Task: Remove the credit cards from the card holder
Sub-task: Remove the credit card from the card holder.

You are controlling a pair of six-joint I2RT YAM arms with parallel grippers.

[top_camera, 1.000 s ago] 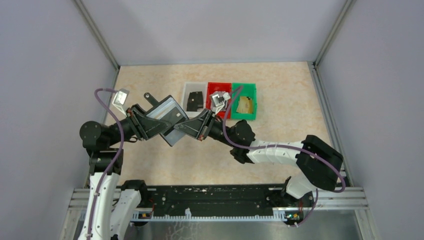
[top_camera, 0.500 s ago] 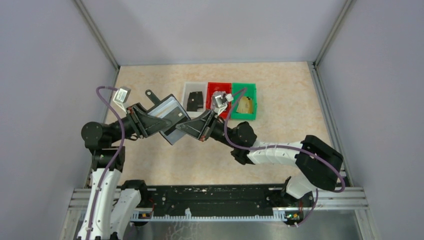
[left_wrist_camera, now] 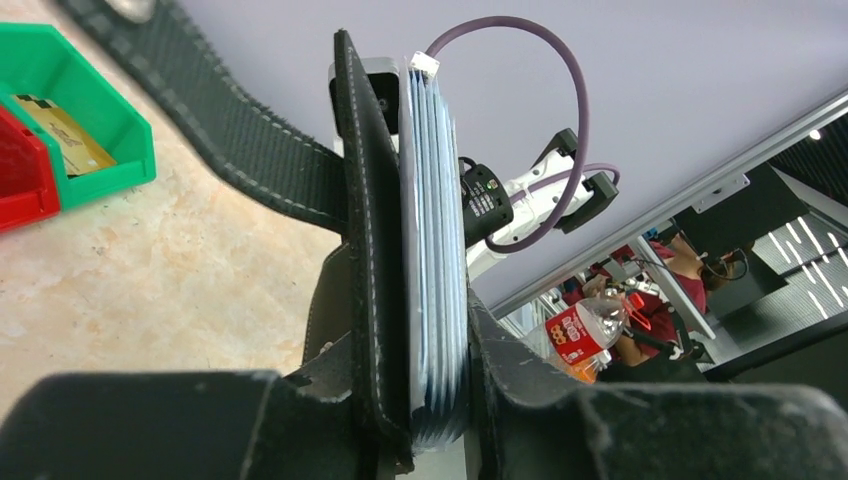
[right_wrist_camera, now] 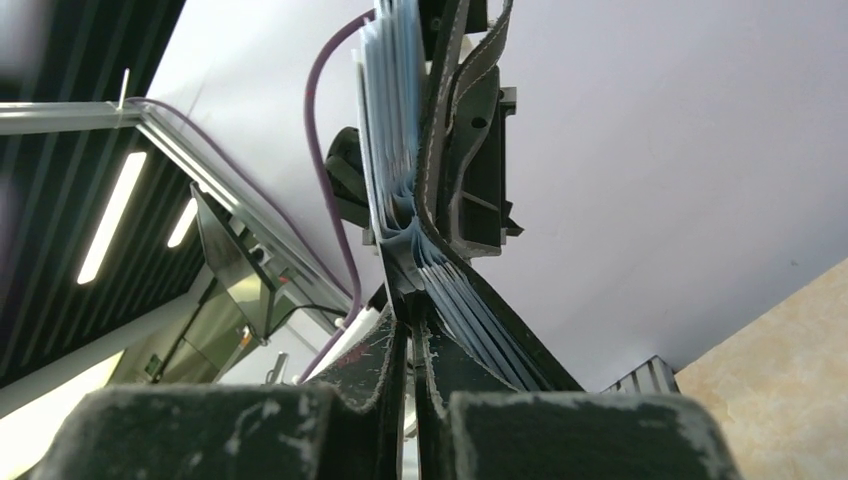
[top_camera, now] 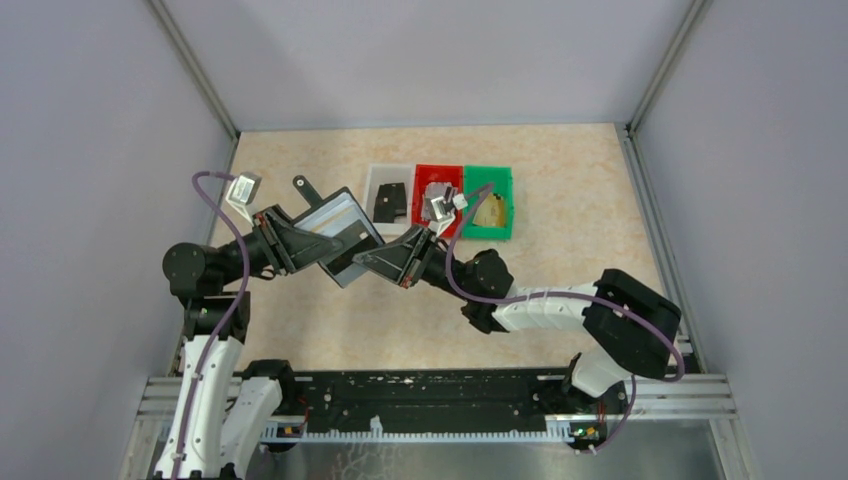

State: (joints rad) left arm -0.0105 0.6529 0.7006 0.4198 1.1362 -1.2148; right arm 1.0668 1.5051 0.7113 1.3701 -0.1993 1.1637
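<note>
The black card holder (top_camera: 340,222) hangs open in the air between both grippers, left of the bins, with its strap tab (top_camera: 300,186) pointing up-left. My left gripper (top_camera: 322,246) is shut on it. In the left wrist view its fingers (left_wrist_camera: 435,400) clamp the black cover and the stack of pale blue-grey panels (left_wrist_camera: 432,250). My right gripper (top_camera: 363,258) is shut on the holder's lower right edge. In the right wrist view it (right_wrist_camera: 410,345) pinches a thin black flap while the panels (right_wrist_camera: 395,130) fan out above. A gold-tan card (top_camera: 490,210) lies in the green bin (top_camera: 505,178). It also shows in the left wrist view (left_wrist_camera: 65,135).
A white bin (top_camera: 375,180) holding a dark object, a red bin (top_camera: 425,172) and the green bin stand in a row at the middle back. My right wrist camera covers part of the red bin. Grey walls enclose the tan table (top_camera: 560,260).
Both grippers and the holder have shifted slightly. The holder sits a little higher and further right. My left gripper has closed further.
</note>
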